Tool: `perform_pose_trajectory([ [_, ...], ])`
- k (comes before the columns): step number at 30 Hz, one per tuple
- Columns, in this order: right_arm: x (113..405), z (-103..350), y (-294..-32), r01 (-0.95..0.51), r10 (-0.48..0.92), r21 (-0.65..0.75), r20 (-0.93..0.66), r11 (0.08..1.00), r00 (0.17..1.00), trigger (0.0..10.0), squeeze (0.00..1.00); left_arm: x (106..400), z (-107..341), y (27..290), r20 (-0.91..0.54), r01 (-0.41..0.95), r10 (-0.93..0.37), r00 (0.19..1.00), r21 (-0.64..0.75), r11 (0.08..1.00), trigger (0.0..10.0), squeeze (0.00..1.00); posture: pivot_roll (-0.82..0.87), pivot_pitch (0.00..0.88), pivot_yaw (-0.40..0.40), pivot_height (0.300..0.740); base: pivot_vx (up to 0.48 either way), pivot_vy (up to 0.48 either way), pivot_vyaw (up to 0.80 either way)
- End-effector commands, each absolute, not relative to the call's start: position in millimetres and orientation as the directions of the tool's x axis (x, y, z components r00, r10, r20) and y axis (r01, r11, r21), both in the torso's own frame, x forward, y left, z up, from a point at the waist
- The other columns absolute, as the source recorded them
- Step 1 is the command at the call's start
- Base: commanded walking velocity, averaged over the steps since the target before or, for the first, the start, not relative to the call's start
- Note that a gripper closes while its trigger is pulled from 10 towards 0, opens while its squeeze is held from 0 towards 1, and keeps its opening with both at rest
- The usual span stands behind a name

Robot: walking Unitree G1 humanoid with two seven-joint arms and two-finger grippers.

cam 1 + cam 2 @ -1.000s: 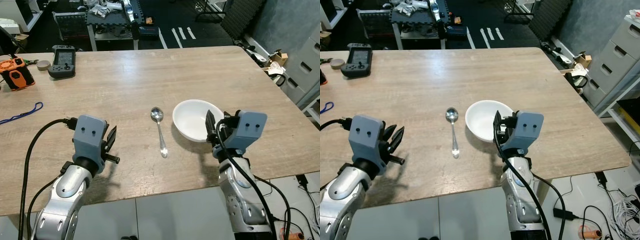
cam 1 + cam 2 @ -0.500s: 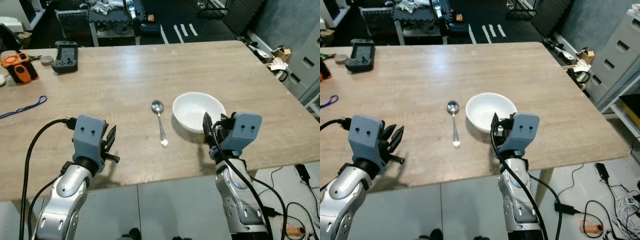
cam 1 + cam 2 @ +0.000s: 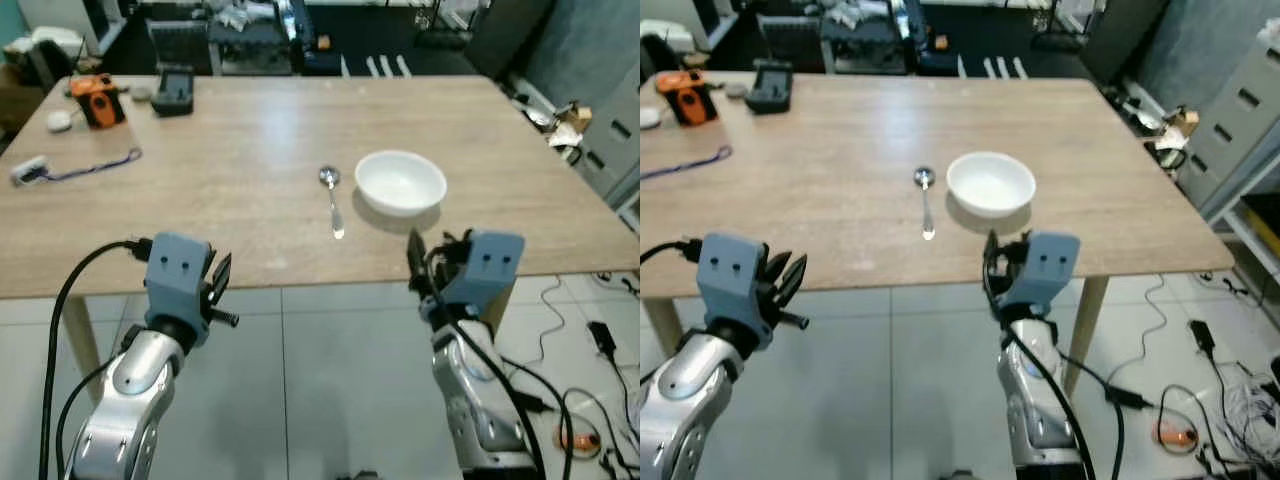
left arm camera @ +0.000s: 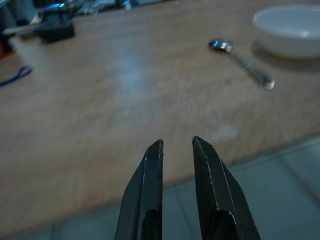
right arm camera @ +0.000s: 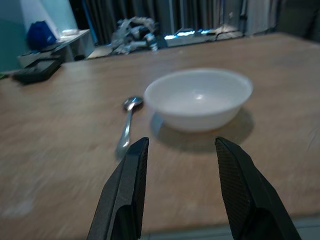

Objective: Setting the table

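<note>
From the head views, the white bowl [image 3: 401, 182] sat on the wooden table [image 3: 220, 190] with the spoon [image 3: 333, 200] just beside it on the robot's left; both grippers hung off the near edge, over the tiled floor [image 3: 300, 390]. In the left wrist view, the left gripper [image 4: 176, 146] held nothing, fingers slightly parted. In the right wrist view, the right gripper [image 5: 181, 144] gaped wide and empty, facing the bowl.

White bowl [image 3: 401, 182], silver spoon [image 3: 333, 202]
</note>
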State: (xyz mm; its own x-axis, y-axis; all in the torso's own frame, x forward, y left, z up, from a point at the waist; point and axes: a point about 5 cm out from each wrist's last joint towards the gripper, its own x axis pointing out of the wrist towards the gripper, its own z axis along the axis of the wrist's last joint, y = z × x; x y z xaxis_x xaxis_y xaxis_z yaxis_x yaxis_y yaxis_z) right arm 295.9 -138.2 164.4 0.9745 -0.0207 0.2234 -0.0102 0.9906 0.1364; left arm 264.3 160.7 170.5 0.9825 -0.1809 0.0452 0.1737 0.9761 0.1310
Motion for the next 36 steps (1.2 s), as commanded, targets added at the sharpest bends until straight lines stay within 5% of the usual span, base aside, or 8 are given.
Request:
perform_pose_trajectory([
  [1, 295, 160, -141, 0.004, -0.03, 0.126, 0.208, 0.992, 0.978, 10.0, 0.0, 263, 167, 160, 0.035, 0.174, -0.18, 0.983, 0.132, 0.976, 10.0, 0.0, 0.04, 0.059, 0.053, 0.74, -0.3, 0.0, 0.0],
  [18, 295, 158, -141, 0.005, -0.03, 0.127, 0.195, 0.992, 0.98, 10.0, 0.0, 265, 167, 161, 0.034, 0.167, -0.173, 0.984, 0.123, 0.978, 10.0, 0.0, 0.04, 0.058, 0.055, 0.74, -0.068, 0.0, 0.0],
  [36, 295, 145, -147, 0.03, -0.046, 0.111, 0.141, 0.993, 0.989, 10.0, 0.0, 266, 154, 161, -0.021, 0.165, -0.163, 0.986, 0.126, 0.978, 10.0, 0.0, 0.04, 0.064, 0.054, 0.74, 0.0, 0.0, -0.8],
])
